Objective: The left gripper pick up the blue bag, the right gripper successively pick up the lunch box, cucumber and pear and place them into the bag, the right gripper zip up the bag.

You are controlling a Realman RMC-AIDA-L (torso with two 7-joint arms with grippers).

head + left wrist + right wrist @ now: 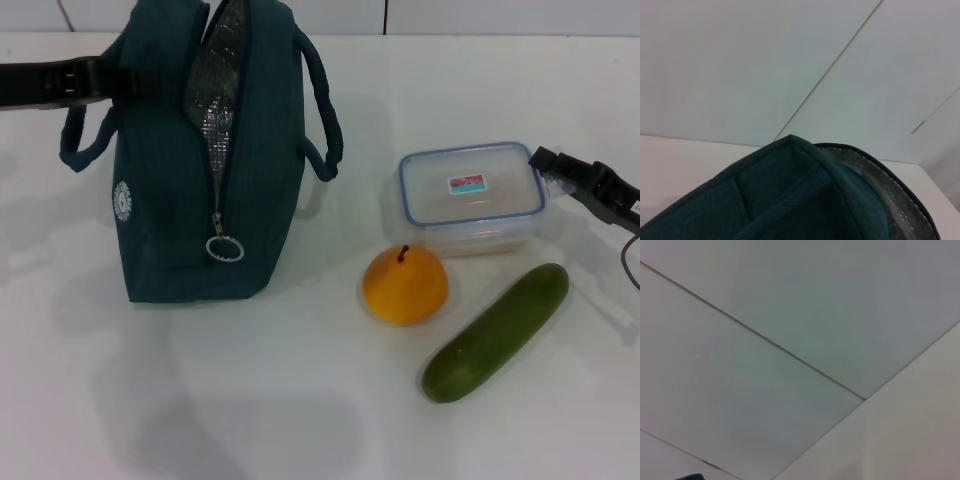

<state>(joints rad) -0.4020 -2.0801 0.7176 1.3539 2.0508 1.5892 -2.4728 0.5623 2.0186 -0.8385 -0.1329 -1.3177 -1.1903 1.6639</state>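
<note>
The blue bag [170, 200] stands upright at the left of the white table, its zip open and the silver foil lining showing. My left gripper [112, 76] reaches in from the left edge and is shut on the bag's upper side by a handle. The left wrist view is filled from below by the bag's teal fabric [790, 200]. The lunch box [470, 195] sits to the right with its lid on. In front of it lie the pear [405, 285] and the cucumber [497, 332]. My right gripper [556, 168] hovers at the lunch box's right end.
The ring zip pull [225, 248] hangs low on the bag's front. A tiled white wall [400, 15] runs behind the table. Bare white tabletop [250, 400] lies in front of the bag. The right wrist view shows wall panels and part of the tabletop.
</note>
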